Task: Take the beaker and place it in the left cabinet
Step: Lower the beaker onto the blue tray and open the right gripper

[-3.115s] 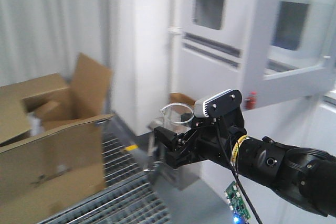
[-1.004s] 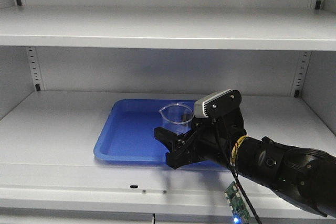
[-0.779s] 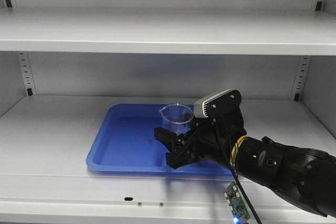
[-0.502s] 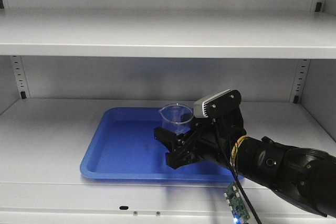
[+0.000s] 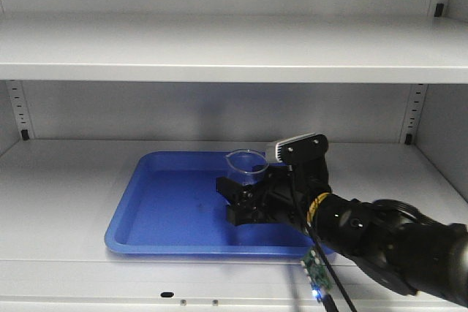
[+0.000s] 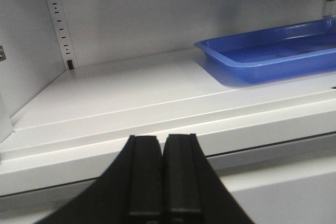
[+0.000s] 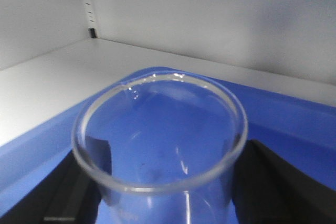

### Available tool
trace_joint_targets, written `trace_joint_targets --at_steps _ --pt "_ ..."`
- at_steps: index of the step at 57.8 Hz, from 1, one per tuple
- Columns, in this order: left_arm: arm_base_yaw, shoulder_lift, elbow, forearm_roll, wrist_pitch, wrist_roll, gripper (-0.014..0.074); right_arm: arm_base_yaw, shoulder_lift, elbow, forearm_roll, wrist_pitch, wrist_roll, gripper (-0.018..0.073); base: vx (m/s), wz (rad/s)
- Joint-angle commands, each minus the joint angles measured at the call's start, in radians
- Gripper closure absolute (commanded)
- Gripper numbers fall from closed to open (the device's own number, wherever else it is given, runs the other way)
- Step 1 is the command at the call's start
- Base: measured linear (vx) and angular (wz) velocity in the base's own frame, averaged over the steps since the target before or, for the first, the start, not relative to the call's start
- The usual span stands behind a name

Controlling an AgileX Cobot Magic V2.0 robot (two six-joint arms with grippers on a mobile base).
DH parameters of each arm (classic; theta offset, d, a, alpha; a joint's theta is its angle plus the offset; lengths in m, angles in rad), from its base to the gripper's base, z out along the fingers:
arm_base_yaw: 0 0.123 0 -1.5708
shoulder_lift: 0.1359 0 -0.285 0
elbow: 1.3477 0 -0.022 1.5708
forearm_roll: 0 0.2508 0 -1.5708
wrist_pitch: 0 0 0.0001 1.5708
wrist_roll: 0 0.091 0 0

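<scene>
- The large pale grey cabinet (image 5: 219,49) with wide flat shelves is filling the front view, and slotted shelf rails are running up its back corners.
- The left black tool (image 6: 163,174) is sitting low at the left of the rectangular blue plastic tray (image 5: 168,202), in front of the shelf edge; its two fingers are pressed flat together with nothing between them.
- That blue tray is lying on the lower shelf of the cabinet, a little left of the shelf's middle, with its near rim close to the shelf's front edge.
- The small clear glass beaker (image 5: 246,169) with a pour spout is standing upright over the right part of the tray, its spout pointing to the left; whether its base is touching the tray floor cannot be told.
- The right black tool (image 5: 245,202) is gripping the beaker, its fingers (image 7: 262,182) lying against both sides of the glass wall below the rim.
- The right arm, carrying a grey and white camera block (image 5: 296,148), is reaching in from the right of the tray.
</scene>
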Motion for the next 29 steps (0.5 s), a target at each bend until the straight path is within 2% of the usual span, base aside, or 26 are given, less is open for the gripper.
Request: trace_joint_targets --at_steps 1,12,29 --pt "-0.001 -0.017 0.016 -0.003 -0.084 -0.003 0.0595 -0.005 -0.006 -0.092 0.035 -0.027 -0.017 0.0564 0.00 0.00" --pt "-0.001 -0.017 0.016 -0.003 -0.084 -0.003 0.0595 -0.004 0.057 -0.163 0.034 0.113 -0.016 0.0559 0.00 0.00" --pt "-0.001 -0.017 0.016 -0.003 -0.084 -0.003 0.0595 -0.004 0.078 -0.162 0.034 0.126 -0.016 0.0526 0.00 0.00"
